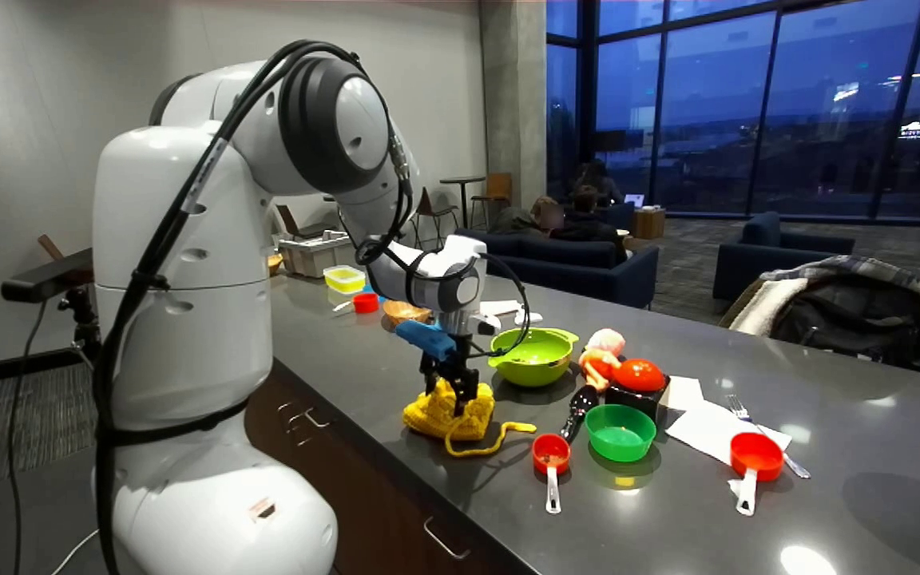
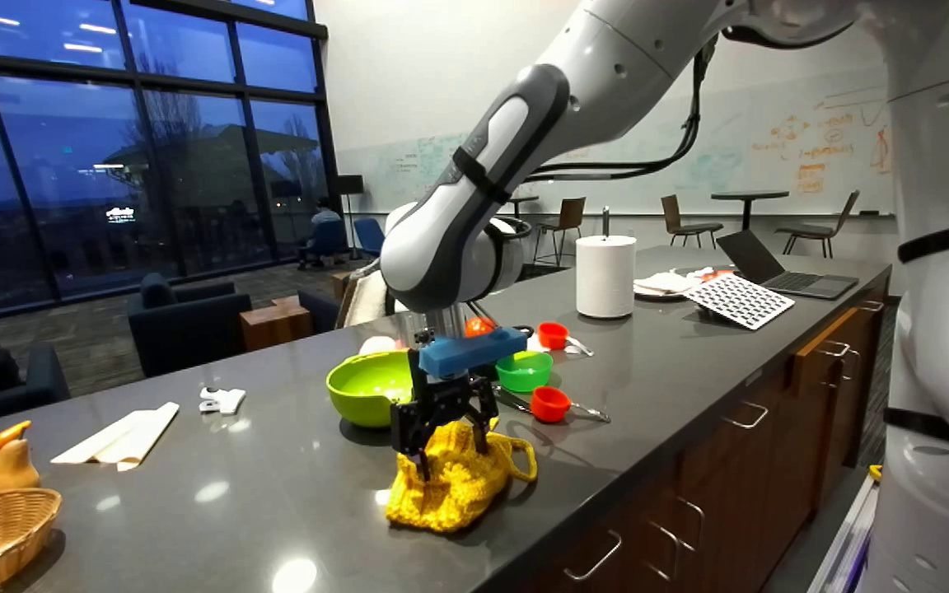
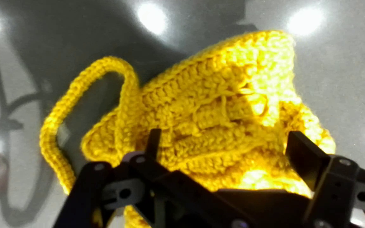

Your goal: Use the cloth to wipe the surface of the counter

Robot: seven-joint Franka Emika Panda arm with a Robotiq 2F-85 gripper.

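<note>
The cloth is a crumpled yellow knitted piece with a cord loop. It lies bunched on the dark grey counter (image 1: pixel 652 527) near the drawer-side edge, and shows in both exterior views (image 1: pixel 426 419) (image 2: pixel 441 498) and fills the middle of the wrist view (image 3: pixel 208 104). My gripper (image 1: pixel 449 393) points down over the cloth, and in an exterior view its fingertips (image 2: pixel 452 463) are at the cloth's upper folds. In the wrist view the two fingers (image 3: pixel 223 139) stand wide apart with cloth folds between them. I cannot tell whether they press on it.
A lime green bowl (image 1: pixel 536 363) stands close beside the gripper. A red measuring cup (image 1: pixel 550 454), a black spoon (image 1: pixel 580 407) and a green cup (image 1: pixel 620 438) lie beyond the cord. A wicker basket (image 2: pixel 1 535) and a paper towel roll (image 2: pixel 605 277) stand farther along the counter.
</note>
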